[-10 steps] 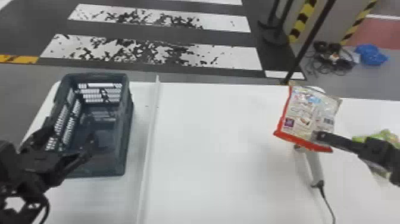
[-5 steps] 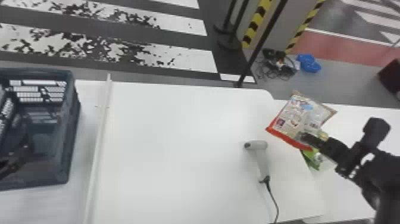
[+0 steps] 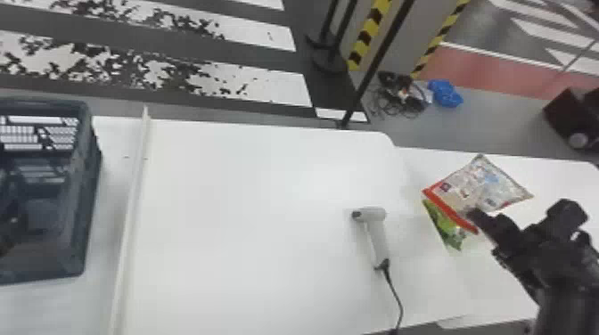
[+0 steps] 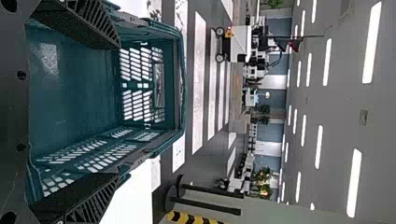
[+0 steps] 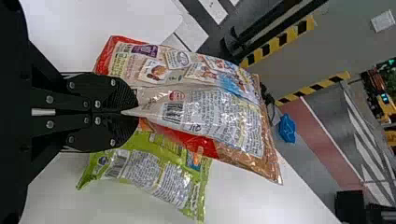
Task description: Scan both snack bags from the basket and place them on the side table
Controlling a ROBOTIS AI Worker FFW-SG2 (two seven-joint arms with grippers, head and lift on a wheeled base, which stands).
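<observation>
In the head view my right gripper (image 3: 474, 217) holds the red-edged snack bag (image 3: 483, 185) over the side table (image 3: 557, 173). The green snack bag (image 3: 445, 227) lies partly hidden beneath it. From the right wrist, the gripper (image 5: 130, 113) is shut on the edge of the red-edged bag (image 5: 210, 112), its barcode side visible, with the green bag (image 5: 154, 172) beyond. My left gripper (image 3: 10, 222) is at the basket (image 3: 67, 258), at the head view's left edge. The left wrist view has this gripper (image 4: 112, 112) open, nothing between its fingers, facing the basket's interior (image 4: 70, 93).
The scanner (image 3: 376, 236) lies on the main white table (image 3: 249, 231), its cable running to the front edge. A raised white strip (image 3: 133, 214) stands between scanner and basket. Behind the tables are a black pole (image 3: 379, 62) and a blue item (image 3: 445, 93) on the floor.
The head view has turned to the right. My right gripper has carried the red-edged bag from near the scanner over to the side table, above the green bag.
</observation>
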